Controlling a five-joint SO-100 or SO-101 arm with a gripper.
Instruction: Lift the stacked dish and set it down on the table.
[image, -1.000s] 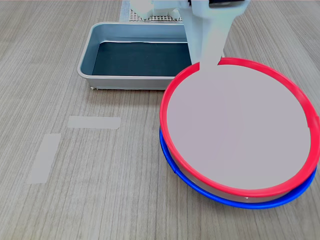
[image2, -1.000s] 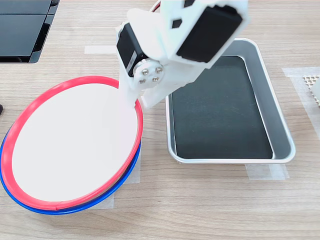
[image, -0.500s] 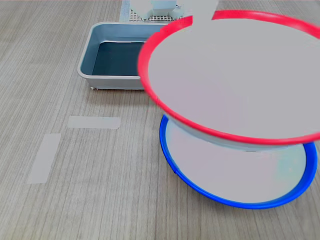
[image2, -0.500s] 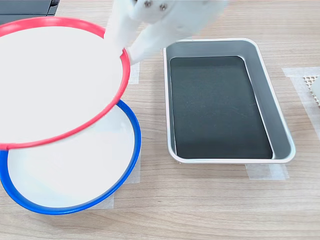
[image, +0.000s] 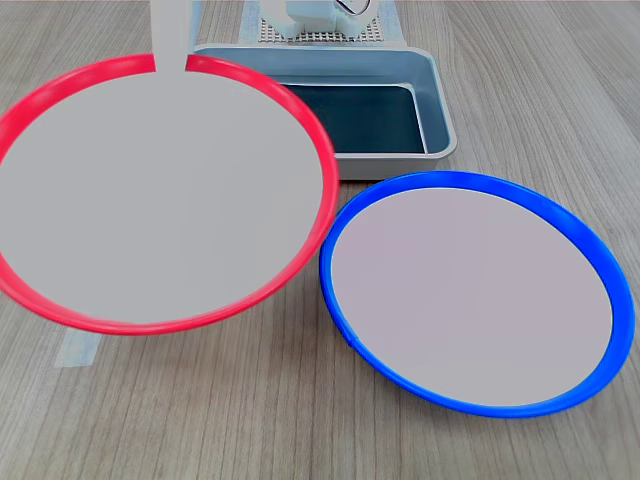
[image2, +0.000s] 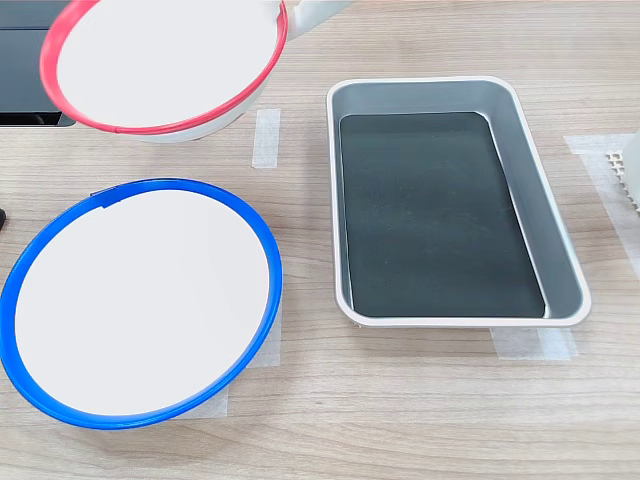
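The stacked dish, red-rimmed with a pale flat centre, hangs in the air at the first exterior view's left. In the second exterior view the dish is at the top left, tilted. My gripper is shut on its far rim, with a white finger showing above the rim. In the second exterior view only a white bit of the gripper shows at the top edge, beside the rim. The wood-grain table lies below, also seen as the table in the second exterior view.
A blue-rimmed plate lies flat on the table. A grey tray with a dark bottom stands beside it. A black device sits under the dish's edge. Pale tape strips mark the table.
The red-rimmed dish has been carried off the blue plate, toward the first exterior view's left. The blue plate now lies fully uncovered and has not moved.
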